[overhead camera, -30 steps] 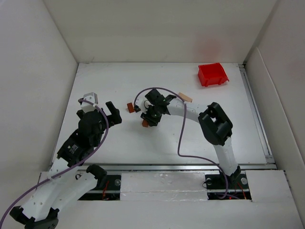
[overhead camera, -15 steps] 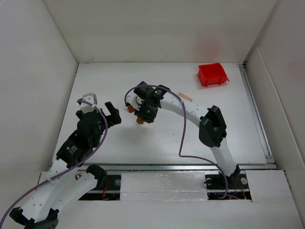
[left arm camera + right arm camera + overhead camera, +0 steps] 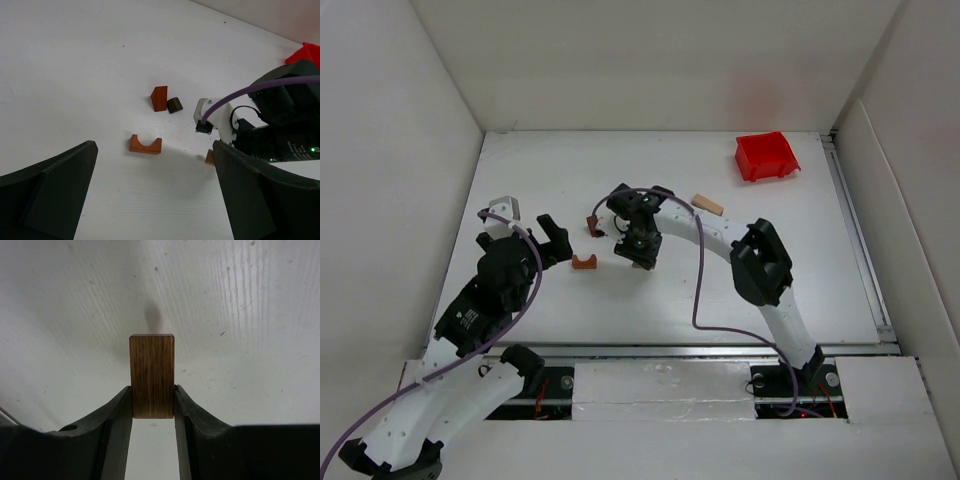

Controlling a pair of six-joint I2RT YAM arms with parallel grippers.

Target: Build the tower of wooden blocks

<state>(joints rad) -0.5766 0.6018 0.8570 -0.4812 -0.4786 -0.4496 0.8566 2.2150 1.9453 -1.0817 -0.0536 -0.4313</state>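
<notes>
Right wrist view showed the right tool clamped on a brown rectangular block. The block's long axis ran straight out past the fingertips toward the desk. Whether its far end touched the desk could not be told.

No tower stood yet. From overhead, an arch block lay left of the right tool, between it and the left tool, and probably nearer the left one. The left tool's jaws were spread wide and held nothing. Just beyond the arch, a triangular block and a dark cylinder sat touching. A tan block lay well apart, far and right of the right arm.

Half a second earlier no block lay where the arch now sat. A reddish piece had shown beneath the right tool, which had since shifted slightly rightward.
</notes>
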